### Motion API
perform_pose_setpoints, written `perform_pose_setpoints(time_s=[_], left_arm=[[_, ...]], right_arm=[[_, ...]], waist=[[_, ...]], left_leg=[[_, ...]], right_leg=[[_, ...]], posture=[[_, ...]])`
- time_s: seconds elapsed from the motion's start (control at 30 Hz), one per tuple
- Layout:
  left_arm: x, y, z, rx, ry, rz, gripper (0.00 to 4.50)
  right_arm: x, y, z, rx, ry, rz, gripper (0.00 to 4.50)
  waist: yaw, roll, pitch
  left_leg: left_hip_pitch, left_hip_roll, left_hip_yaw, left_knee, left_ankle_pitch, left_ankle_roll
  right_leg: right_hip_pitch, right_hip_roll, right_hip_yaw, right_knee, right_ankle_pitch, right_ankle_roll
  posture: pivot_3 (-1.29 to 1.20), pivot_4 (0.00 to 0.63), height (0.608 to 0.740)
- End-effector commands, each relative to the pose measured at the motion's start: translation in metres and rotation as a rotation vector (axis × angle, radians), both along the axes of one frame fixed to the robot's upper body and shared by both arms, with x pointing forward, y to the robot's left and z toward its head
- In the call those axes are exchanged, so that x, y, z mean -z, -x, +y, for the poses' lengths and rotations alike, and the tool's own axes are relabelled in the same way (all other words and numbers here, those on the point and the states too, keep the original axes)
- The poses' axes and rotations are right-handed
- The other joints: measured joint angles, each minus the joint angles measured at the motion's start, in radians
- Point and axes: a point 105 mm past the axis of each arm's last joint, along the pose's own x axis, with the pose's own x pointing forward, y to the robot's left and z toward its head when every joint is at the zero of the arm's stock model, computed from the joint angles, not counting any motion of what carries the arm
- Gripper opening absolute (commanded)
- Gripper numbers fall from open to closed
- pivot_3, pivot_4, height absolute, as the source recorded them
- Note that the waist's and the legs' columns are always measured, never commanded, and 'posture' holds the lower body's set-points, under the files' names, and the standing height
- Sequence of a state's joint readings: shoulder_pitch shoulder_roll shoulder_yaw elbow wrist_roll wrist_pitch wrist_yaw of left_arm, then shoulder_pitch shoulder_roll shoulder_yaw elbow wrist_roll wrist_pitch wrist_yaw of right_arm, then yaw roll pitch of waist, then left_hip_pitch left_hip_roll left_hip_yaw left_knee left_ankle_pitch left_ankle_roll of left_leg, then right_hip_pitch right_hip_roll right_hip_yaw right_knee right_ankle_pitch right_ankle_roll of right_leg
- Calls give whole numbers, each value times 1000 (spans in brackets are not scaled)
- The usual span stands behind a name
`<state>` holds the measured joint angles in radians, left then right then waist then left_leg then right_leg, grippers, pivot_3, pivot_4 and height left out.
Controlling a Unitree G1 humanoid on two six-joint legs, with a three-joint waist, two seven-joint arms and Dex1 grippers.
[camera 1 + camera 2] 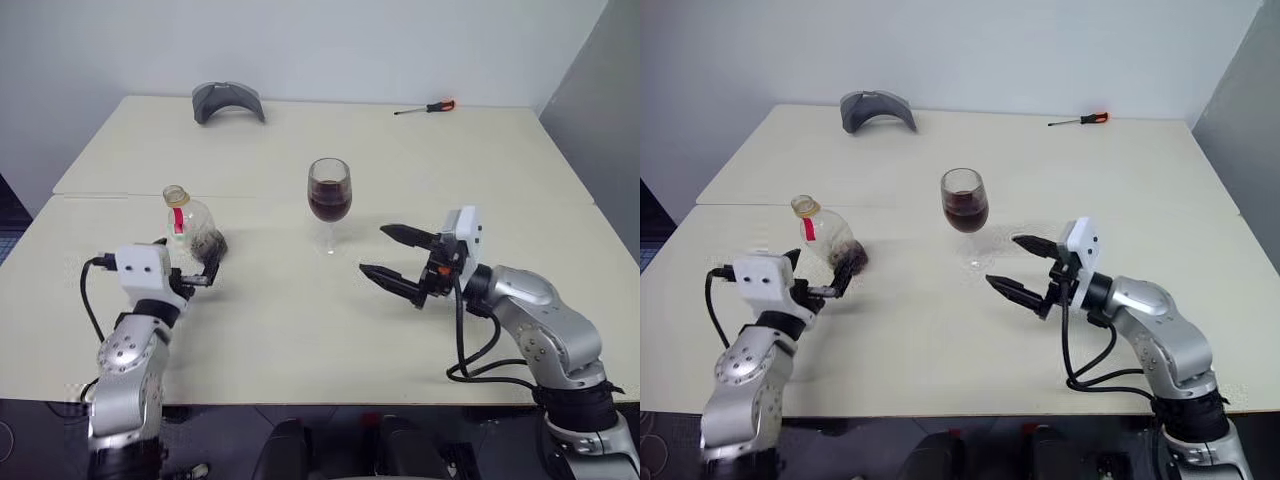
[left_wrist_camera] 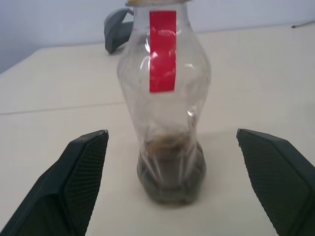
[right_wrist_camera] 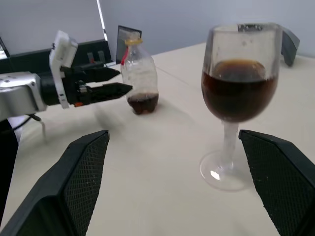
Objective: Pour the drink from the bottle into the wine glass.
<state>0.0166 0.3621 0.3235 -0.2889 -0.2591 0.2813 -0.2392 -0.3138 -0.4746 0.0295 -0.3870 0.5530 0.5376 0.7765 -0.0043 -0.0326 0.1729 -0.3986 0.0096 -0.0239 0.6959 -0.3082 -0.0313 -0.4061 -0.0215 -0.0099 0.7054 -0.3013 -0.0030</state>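
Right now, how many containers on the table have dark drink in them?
2: the wine glass near the table's middle, about half full, and the bottle to its left, with only dregs at the bottom.

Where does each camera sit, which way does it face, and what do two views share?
Head stereo pair: looks forward and down over table; both arms show.
Left wrist: looks along the open left tool at the bottle.
Right wrist: looks along the open right tool at the wine glass.
Shared: both wrist views show the bottle.
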Motion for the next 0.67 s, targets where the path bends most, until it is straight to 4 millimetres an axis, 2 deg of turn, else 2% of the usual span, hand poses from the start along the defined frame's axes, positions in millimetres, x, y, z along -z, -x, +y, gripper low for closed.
perform_pose_setpoints(time_s=[0.03, 0.17, 0.3, 0.47, 0.57, 0.67], left_arm=[[-8, 18, -7, -20, -31, 1, 4465], [-3, 37, -17, -38, -48, 36, 4465], [-1, 45, -34, -54, 1, 37, 4465], [13, 49, -53, -85, 5, 87, 4465], [20, 55, -62, -66, -62, 110, 4465], [29, 62, -65, -55, -44, 145, 4465]], right_arm=[[-4, 3, -13, 31, 13, -45, 4500], [10, -9, -31, 239, 32, -32, 4500], [30, -20, -48, 525, 68, -15, 4500], [54, -10, -65, 733, 106, 26, 4500], [62, -3, -71, 798, 100, 49, 4500], [67, 1, -78, 862, 110, 49, 4500]], waist=[[1, 0, 0], [2, 0, 0], [2, 1, -2], [3, 2, -3], [2, 3, -4], [-1, 5, -5]], left_leg=[[0, 0, 0, 0, 0, 0], [1, 0, 0, -1, 0, 0], [1, 0, 0, -1, 0, 0], [1, 0, 0, -1, 0, 0], [1, 0, 0, -2, 0, 0], [2, 0, 1, -4, 0, 0]], right_leg=[[0, 0, 0, 0, 0, 0], [1, 0, 0, 0, 0, 0], [1, 0, 0, 0, 0, 0], [1, 0, 1, -1, 0, 0], [1, 1, 1, -1, 0, 0], [1, 2, 2, -1, 0, 0]], posture=[[0, 150, 740], [0, 150, 740], [0, 150, 740], [0, 150, 740], [0, 150, 740], [0, 150, 740]])
